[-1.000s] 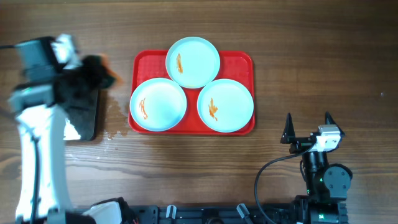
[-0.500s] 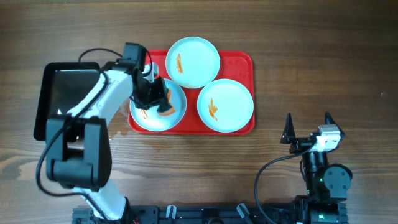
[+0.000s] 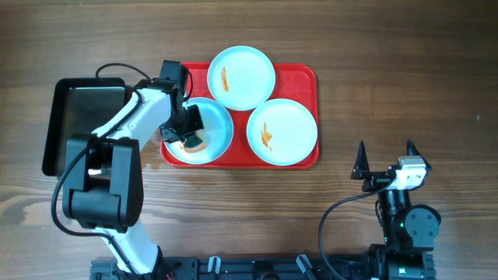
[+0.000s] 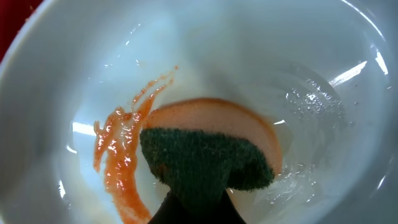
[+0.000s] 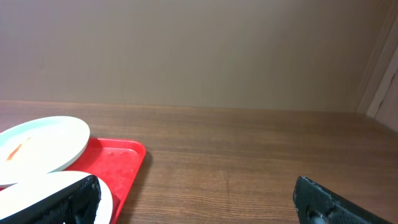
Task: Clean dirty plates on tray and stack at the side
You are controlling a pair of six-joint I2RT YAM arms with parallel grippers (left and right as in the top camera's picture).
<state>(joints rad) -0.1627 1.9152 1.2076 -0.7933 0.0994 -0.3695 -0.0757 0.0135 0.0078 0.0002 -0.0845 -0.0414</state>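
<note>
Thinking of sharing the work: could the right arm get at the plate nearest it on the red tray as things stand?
Probably yes: the right gripper stands open, nothing lies between it and the nearest plate, and the left gripper holds a sponge on the far plate.

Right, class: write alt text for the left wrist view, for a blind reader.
An orange sponge with a green scouring face presses on a pale plate, beside a streaky orange sauce smear. Water glistens at the plate's right.
</note>
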